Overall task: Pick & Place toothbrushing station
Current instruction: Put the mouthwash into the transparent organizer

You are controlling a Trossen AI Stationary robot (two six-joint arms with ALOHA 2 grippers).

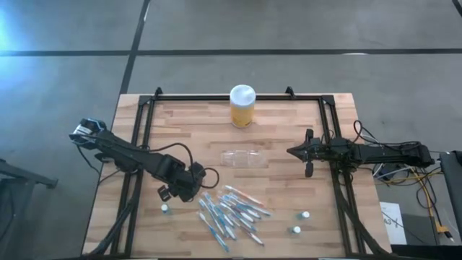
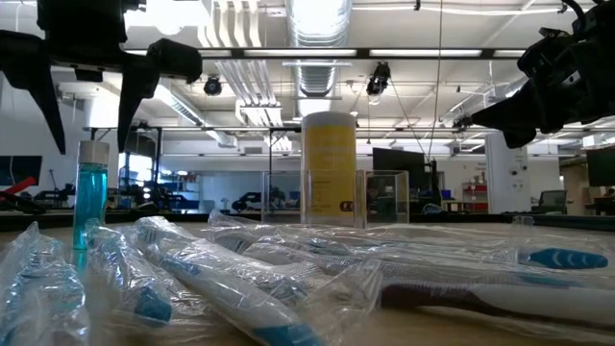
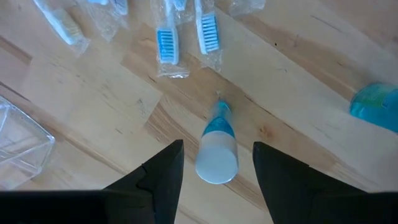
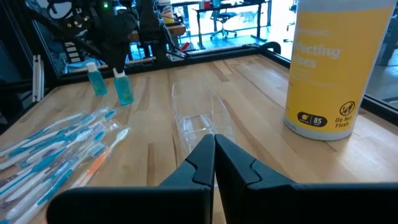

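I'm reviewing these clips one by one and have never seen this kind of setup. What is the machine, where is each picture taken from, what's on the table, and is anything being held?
These are two dark robot arms at a wooden table, each ending in a two-finger pincer. One picture looks straight down from above, one looks level across the tabletop, and two come from cameras on the arms' wrists.

On the table are a yellow jar with a white lid, a clear plastic holder at the centre, a pile of wrapped toothbrushes, and small blue bottles.

The left pincer is open, hanging right above one small blue bottle, fingers on either side and not gripping it. The right pincer is shut and empty, pointing at the clear holder from the table's right side.
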